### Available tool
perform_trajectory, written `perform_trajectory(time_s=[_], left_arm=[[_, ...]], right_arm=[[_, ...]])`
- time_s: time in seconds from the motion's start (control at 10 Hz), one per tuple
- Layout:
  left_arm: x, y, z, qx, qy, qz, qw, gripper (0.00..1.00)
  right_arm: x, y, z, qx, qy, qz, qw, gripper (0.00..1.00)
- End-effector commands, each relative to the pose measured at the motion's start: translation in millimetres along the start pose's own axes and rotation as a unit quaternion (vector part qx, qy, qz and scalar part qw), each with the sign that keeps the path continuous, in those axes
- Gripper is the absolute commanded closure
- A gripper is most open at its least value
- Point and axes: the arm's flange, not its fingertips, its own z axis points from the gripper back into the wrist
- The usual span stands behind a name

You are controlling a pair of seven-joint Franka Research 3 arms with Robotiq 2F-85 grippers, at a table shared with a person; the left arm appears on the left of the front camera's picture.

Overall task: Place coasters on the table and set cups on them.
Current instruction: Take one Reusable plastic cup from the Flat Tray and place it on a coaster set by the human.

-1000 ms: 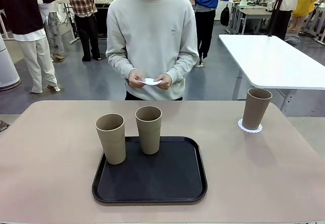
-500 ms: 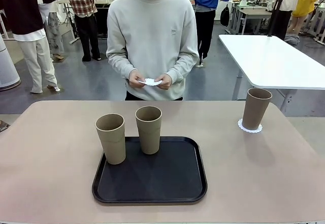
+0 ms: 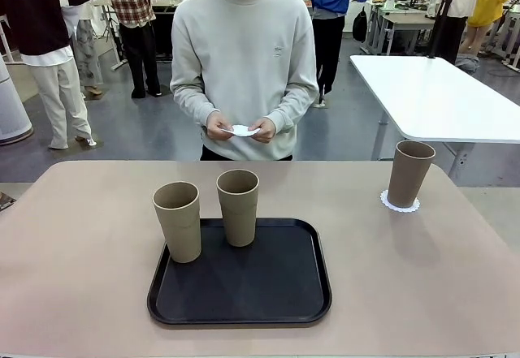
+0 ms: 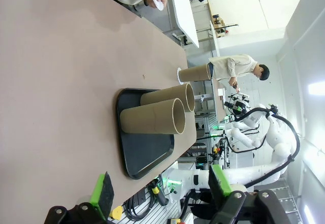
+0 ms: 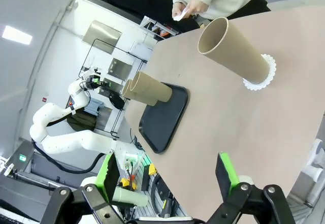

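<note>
- our left gripper (image 4: 160,178) and right gripper (image 5: 167,165) both hang on the near side of the table (image 3: 81,244), fingers wide apart with nothing between them.
- one cup (image 3: 410,173) stands upright on a coaster (image 3: 400,204) at the far right. it is tall and narrow at the base, so we judge that an arm brushing its rim in passing could tip it off the paper.
- the left cup (image 3: 178,221) and the middle cup (image 3: 239,207) stand close together on the far left part of the black tray (image 3: 244,293). closing on one with wide fingers could knock its neighbour over.
- the person's hands (image 3: 262,128) hold a white coaster (image 3: 240,131) just beyond the far edge, and none lies ready for the tray cups. if we lift a cup too soon we would have nowhere to set it, or we might meet a hand reaching in.
- the coasters look like thin paper. a cup set down off-centre or slid sideways could drag or crumple one.
</note>
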Motion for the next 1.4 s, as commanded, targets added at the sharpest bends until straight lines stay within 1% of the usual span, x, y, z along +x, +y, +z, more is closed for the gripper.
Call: perform_trajectory(time_s=[0.0, 0.2, 0.5, 0.6, 1.3], left_arm=[[-0.7, 1.0, 0.7, -0.004, -0.002, -0.006, 1.000, 0.00], [-0.7, 1.0, 0.7, -0.004, -0.002, -0.006, 1.000, 0.00], [-0.7, 1.0, 0.7, -0.004, -0.002, -0.006, 1.000, 0.00], [-0.7, 1.0, 0.7, -0.004, -0.002, -0.006, 1.000, 0.00], [-0.7, 1.0, 0.7, -0.004, -0.002, -0.006, 1.000, 0.00]], right_arm=[[5.9, -4.9, 7.7, 0.020, -0.009, 0.016, 1.000, 0.00], [3.8, -6.2, 10.9, 0.028, -0.003, 0.027, 0.999, 0.00], [7.4, -4.3, 11.1, 0.018, 0.016, 0.041, 0.999, 0.00], [2.8, -2.1, 7.1, 0.016, 0.005, 0.021, 1.000, 0.00], [2.8, -2.1, 7.1, 0.016, 0.005, 0.021, 1.000, 0.00]])
